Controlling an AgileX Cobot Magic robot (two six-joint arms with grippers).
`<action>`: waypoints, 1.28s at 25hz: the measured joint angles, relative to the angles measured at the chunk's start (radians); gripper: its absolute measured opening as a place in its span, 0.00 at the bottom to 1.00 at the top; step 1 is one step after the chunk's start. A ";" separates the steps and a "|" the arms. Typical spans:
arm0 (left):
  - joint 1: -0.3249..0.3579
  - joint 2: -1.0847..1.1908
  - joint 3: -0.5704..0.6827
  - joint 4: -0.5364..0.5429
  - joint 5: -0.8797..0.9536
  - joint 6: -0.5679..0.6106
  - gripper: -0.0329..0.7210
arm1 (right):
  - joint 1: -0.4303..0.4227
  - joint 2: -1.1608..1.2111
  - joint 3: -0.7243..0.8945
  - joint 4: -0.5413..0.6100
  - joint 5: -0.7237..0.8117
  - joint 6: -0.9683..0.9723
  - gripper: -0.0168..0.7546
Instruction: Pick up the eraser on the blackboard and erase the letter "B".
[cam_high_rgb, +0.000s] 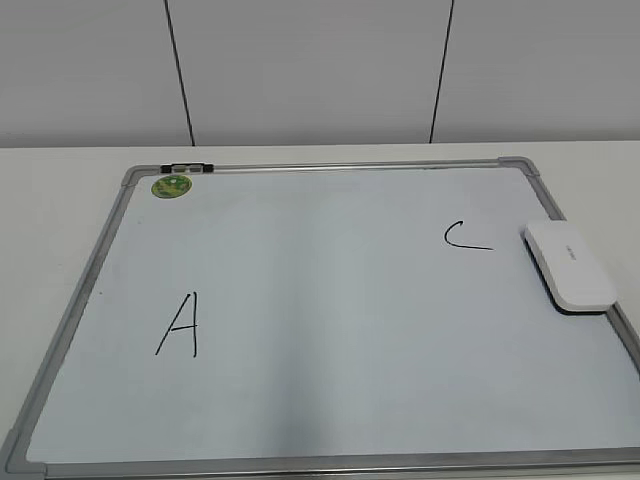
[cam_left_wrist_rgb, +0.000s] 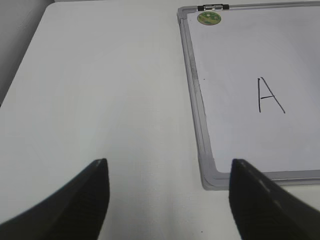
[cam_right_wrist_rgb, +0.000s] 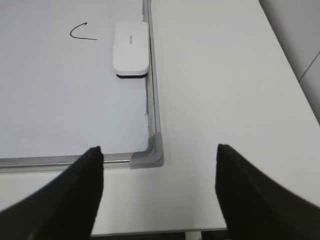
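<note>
The blackboard is a white dry-erase board with a grey frame, lying flat on the table. The eraser, a flat white block with a dark underside, lies on its right edge next to a "C"; it also shows in the right wrist view. An "A" is at the left. No letter "B" shows on the board. My left gripper is open over bare table beside the board's near-left corner. My right gripper is open above the near-right corner. Neither gripper shows in the exterior view.
A small round green magnet sits at the board's far-left corner by a black clip. White table extends to the right of the board, and its front edge runs just below the right gripper.
</note>
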 joint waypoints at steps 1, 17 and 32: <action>0.000 0.000 0.000 0.000 0.000 0.000 0.79 | 0.000 0.000 0.000 0.000 0.000 0.000 0.69; 0.002 0.000 0.000 0.000 0.000 0.000 0.79 | 0.000 -0.002 0.000 0.000 0.000 0.000 0.69; 0.002 0.000 0.000 0.000 0.000 0.000 0.79 | 0.000 -0.002 0.000 0.000 0.000 -0.002 0.69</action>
